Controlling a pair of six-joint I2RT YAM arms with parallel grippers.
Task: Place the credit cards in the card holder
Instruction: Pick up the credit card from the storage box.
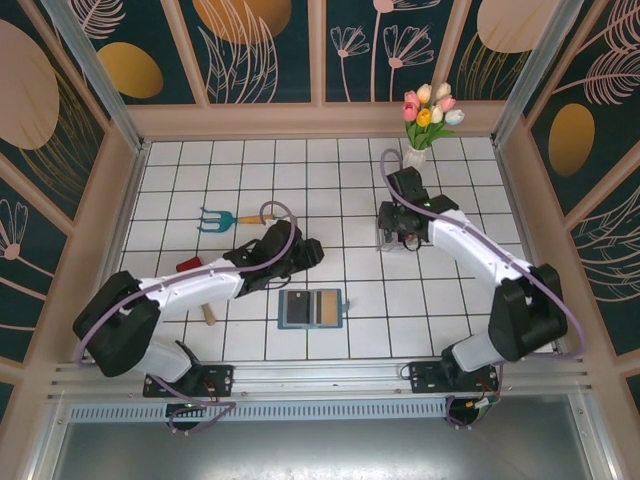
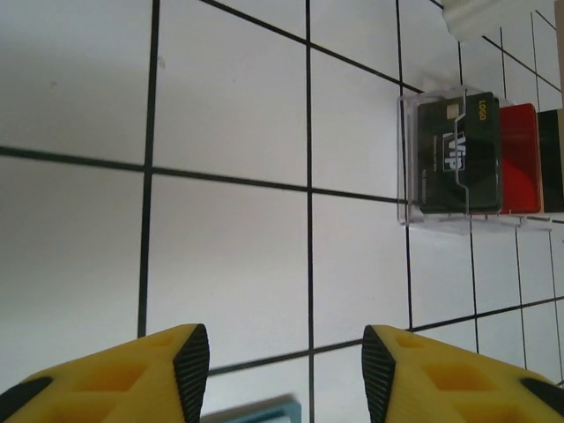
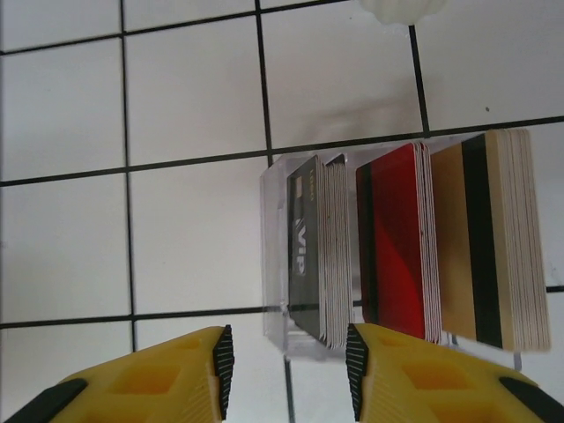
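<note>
The card holder (image 1: 310, 308) lies flat on the white-tiled tabletop (image 1: 230, 160). The credit cards (image 3: 397, 242) stand in a clear rack (image 3: 275, 256) beyond it, to the right. The left end effector (image 2: 286, 361) and right end effector (image 3: 286, 361) are both partly open and empty. Teal floral walls (image 1: 270, 60) surround the scene.

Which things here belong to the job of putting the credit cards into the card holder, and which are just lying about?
Belong to the job:
- credit cards
- clear rack they stand in
- teal card holder

Just lying about:
- teal garden fork
- tulips in a vase
- small red item
</note>
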